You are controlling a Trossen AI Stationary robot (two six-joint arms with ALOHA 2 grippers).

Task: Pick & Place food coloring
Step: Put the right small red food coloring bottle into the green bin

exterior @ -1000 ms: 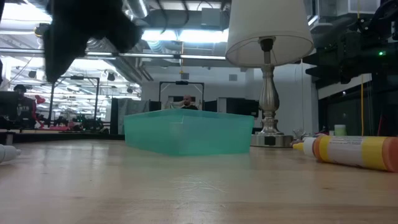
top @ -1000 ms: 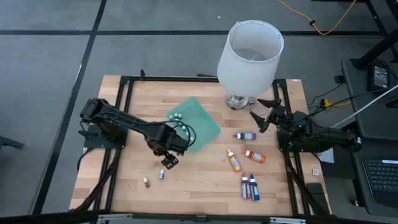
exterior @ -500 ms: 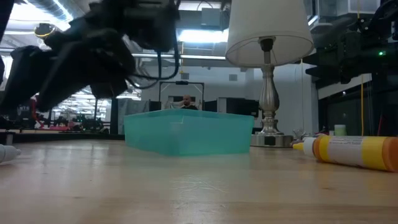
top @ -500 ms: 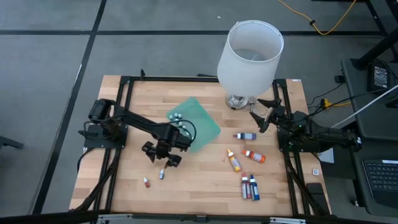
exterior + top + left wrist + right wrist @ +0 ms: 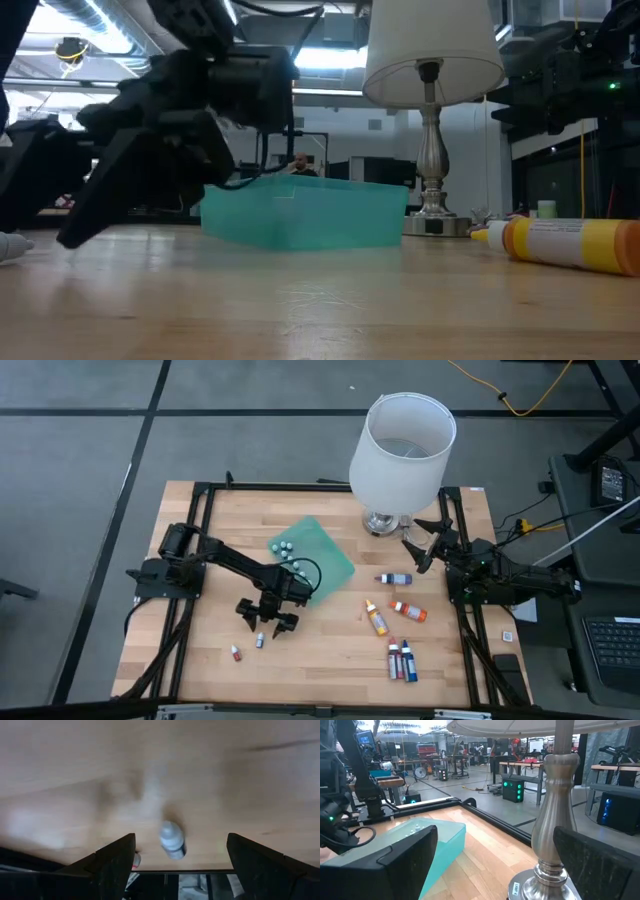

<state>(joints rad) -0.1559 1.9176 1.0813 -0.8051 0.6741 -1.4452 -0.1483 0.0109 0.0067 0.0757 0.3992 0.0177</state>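
- Swinging down from the green tray (image 5: 312,558) since a second ago, the left gripper (image 5: 268,618) is now hanging low over the worktop (image 5: 330,650), jaws apart around nothing, just above a tiny white-capped bottle (image 5: 172,839).
- Beside the lamp (image 5: 400,455), on the tray's far side, the right gripper (image 5: 425,544) is waiting with jaws spread wide.
- Finger-sized bottles (image 5: 402,659) are lying between tray and right arm; several white caps (image 5: 281,547) are sitting in the tray.

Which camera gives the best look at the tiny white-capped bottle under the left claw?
The left wrist view: the tiny white-capped bottle lies centred between the open left gripper's fingers. The high view shows it only as a speck; the other views miss it.
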